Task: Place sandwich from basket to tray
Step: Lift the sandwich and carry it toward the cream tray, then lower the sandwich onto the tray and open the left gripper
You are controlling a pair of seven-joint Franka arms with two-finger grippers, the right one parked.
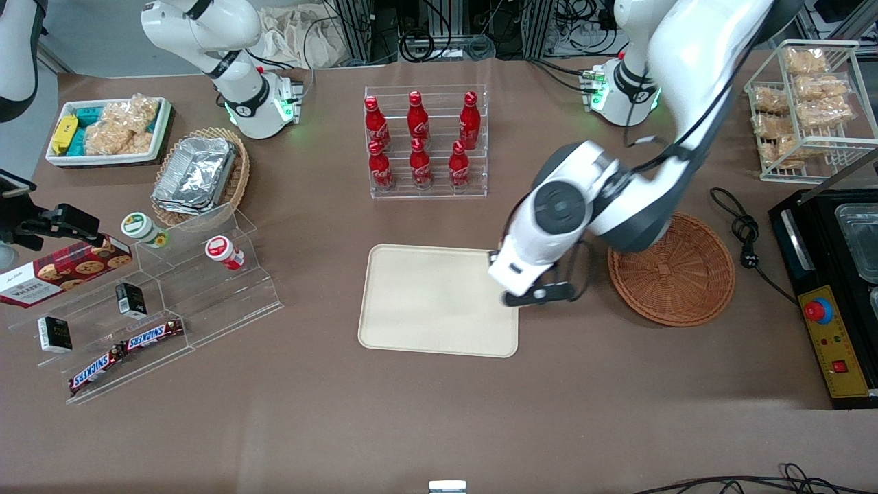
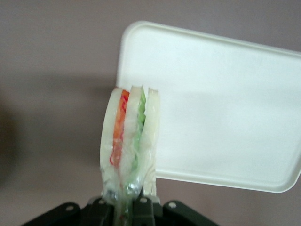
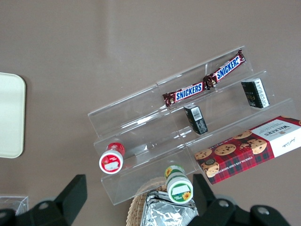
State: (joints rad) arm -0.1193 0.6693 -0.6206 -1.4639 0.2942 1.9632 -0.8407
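In the left wrist view my gripper point(image 2: 128, 200) is shut on the sandwich point(image 2: 129, 141), a wrapped wedge of pale bread with orange-red and green layers, held above the brown table beside a corner of the cream tray point(image 2: 225, 108). In the front view the gripper point(image 1: 531, 291) hangs over the edge of the tray point(image 1: 432, 302) that faces the basket; the sandwich is hidden there under the hand. The reddish-brown wicker basket point(image 1: 675, 271) sits beside the tray toward the working arm's end and holds nothing.
A clear rack of red cola bottles point(image 1: 425, 140) stands farther from the front camera than the tray. A black appliance point(image 1: 833, 288) and a power cord point(image 1: 744, 237) lie past the basket. A clear stepped shelf with snacks point(image 1: 151, 302) stands toward the parked arm's end.
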